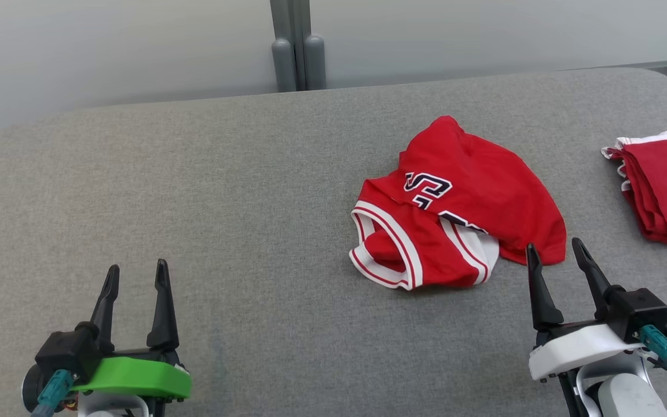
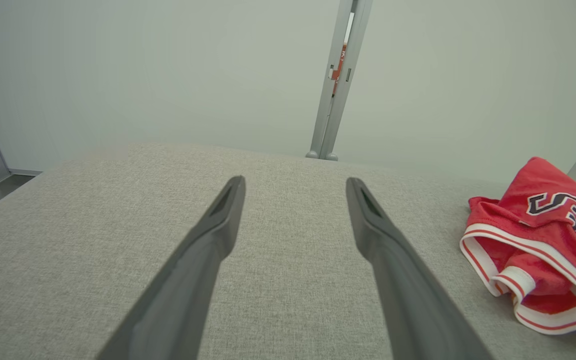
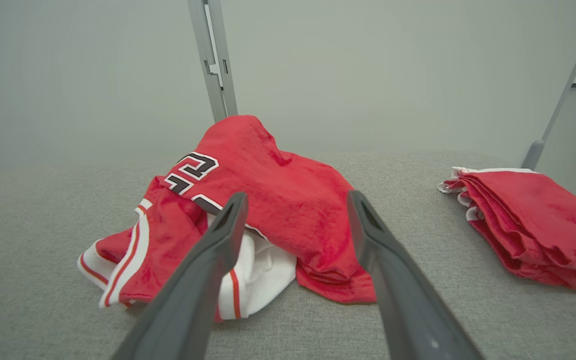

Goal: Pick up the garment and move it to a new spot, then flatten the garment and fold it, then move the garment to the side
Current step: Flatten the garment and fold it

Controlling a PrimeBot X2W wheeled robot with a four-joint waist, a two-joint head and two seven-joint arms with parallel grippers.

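At the lower left of the head view, the left end effector [image 1: 138,265], two long dark fingers on a green mount, is poised over the grey fabric-covered table [image 1: 223,191]. Its fingers are well parted and nothing is between them. At the lower right, the right end effector [image 1: 553,244], dark fingers on a white mount, is likewise spread wide and empty. Its tips are close beside the near hem of the garment [image 1: 472,191], a crumpled red sports jersey of thin knit cloth with white-and-red banded trim and dark, white-edged lettering. The jersey lies right of centre, heaped on itself, with one trimmed opening gaping toward the lower left and a white inner face showing at the near edge. It looks light, limp and a little slick, so it should drape and stretch rather than hold its shape, and a pinch on a single layer may slip. The banded trim, or the thicker near fold in front of the right fingers, seems the firmer place to grip. Further off, at the right edge, a stack of folded red garments [image 1: 666,185] rests well apart from it. Beyond the table stand pale wall panels [image 1: 107,52] and grey upright posts [image 1: 297,52] at upper centre.
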